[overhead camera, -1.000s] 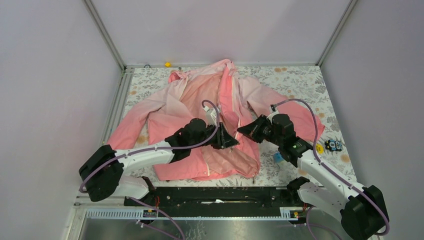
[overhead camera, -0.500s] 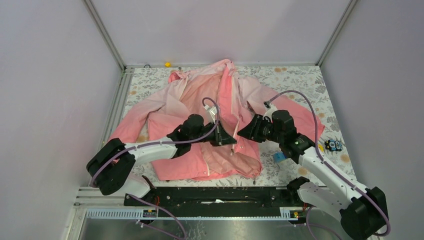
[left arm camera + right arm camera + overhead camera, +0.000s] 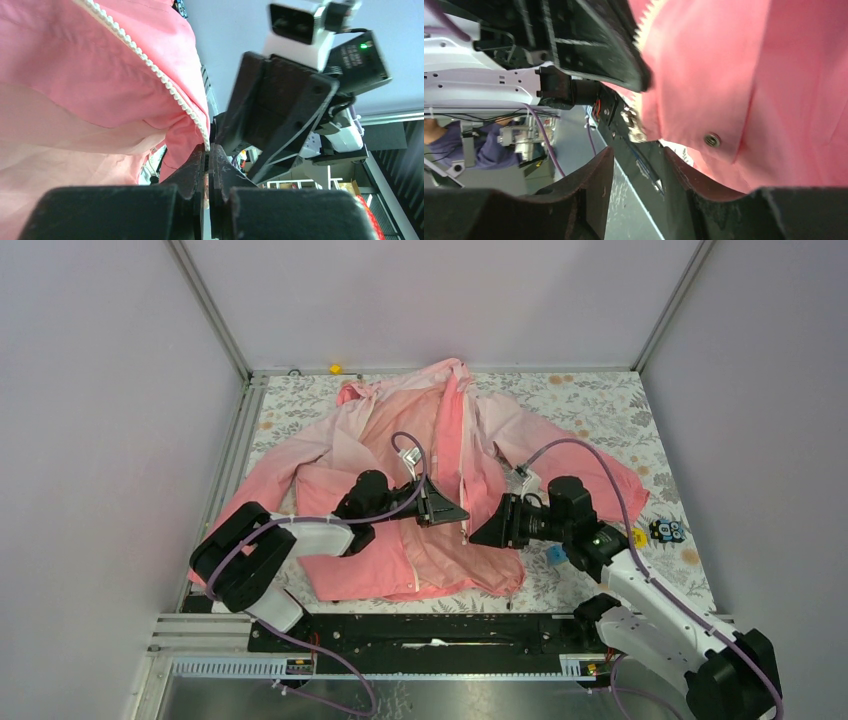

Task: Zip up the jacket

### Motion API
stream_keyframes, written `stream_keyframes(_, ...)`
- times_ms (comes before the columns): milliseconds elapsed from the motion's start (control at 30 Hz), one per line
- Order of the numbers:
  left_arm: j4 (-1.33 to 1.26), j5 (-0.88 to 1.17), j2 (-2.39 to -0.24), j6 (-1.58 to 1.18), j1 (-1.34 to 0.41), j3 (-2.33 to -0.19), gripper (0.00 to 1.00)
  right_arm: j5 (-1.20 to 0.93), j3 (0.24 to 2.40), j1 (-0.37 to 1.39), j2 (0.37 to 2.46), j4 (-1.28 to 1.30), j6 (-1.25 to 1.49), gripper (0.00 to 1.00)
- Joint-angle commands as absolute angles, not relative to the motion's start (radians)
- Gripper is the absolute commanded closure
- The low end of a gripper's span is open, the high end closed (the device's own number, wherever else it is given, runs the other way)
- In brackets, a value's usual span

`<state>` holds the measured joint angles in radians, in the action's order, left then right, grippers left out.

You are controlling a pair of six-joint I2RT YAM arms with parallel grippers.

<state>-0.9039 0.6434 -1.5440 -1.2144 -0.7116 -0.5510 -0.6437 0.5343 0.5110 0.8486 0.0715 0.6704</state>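
The pink jacket (image 3: 330, 455) lies spread open on the table, collar at the far side. Its white zipper (image 3: 462, 475) runs down the front. My left gripper (image 3: 447, 512) is shut on the zipper edge (image 3: 150, 65) of one front panel and holds it lifted off the table. In the left wrist view the jaws (image 3: 207, 147) pinch the fabric right at the zipper teeth. My right gripper (image 3: 488, 531) is open, just right of the left one. In the right wrist view its fingers (image 3: 636, 162) are apart below the hanging metal zipper end (image 3: 633, 122), not touching it.
A blue block (image 3: 556, 554), a small yellow piece (image 3: 638, 536) and a small toy (image 3: 666, 531) lie right of the jacket's hem. A yellow object (image 3: 335, 368) sits at the far edge. A metal snap (image 3: 711, 139) shows on the jacket.
My left gripper has closed on the zipper edge. My right gripper has moved nearer the front edge, to beside the held panel.
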Motion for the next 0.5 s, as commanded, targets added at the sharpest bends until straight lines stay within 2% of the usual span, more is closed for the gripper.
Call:
stream_keyframes(0,-1.018,0.674,-1.518,-1.229,-0.712,-0.542,1.0,-0.729,0.465,0.511,0.856,-0.096,0.821,0.53)
stream_keyframes(233,-0.947,0.667,-1.486,-1.181,-0.714,-0.548,1.0,-0.762,0.383,0.51,0.881,-0.283,0.972,0.54)
stream_keyframes(467,-0.831,0.645,-1.454,-1.095,-0.744,-0.586,1.0,-0.737,0.385,0.511,0.877,-0.276,0.969,0.55)
